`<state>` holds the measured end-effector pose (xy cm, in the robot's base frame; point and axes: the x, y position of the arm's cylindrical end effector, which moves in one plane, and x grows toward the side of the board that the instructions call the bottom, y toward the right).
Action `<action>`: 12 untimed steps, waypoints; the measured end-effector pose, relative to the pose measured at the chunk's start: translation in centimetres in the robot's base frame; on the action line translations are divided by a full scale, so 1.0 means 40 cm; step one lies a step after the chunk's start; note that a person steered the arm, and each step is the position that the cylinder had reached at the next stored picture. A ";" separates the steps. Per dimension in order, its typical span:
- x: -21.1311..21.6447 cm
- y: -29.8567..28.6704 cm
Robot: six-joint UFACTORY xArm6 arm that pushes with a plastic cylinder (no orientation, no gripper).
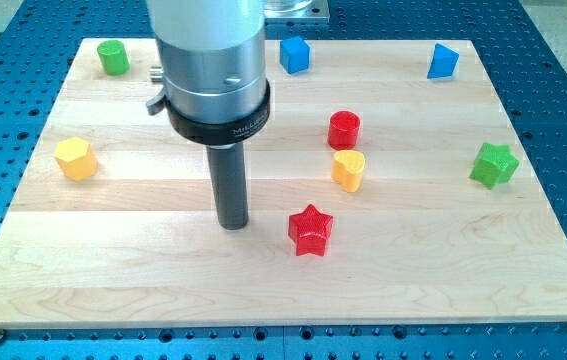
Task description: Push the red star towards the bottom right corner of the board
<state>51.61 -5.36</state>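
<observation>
A: Tip [232, 224] location?
B: Down on the surface [143, 270], mid-board. There's no pincer on this arm, just the rod, so nothing spread or pinching.

A: Red star [310, 230]?
B: Just to the view's right of the tip, near but apart, a clear gap between them. About level with it, slightly lower in view.

A: Others?
B: Yellow heart [348, 170] up and right of the tip, red cylinder [344, 130] just above that. Green star [493, 165] well right. Yellow hexagon [75, 158] well left. Green cylinder [114, 57] top left, blue cube [294, 54] top, another blue block [443, 61] top right, shape unclear.
</observation>
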 end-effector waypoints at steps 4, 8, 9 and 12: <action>0.052 0.327; 0.086 0.450; 0.085 0.394; 0.163 0.420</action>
<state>58.13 11.44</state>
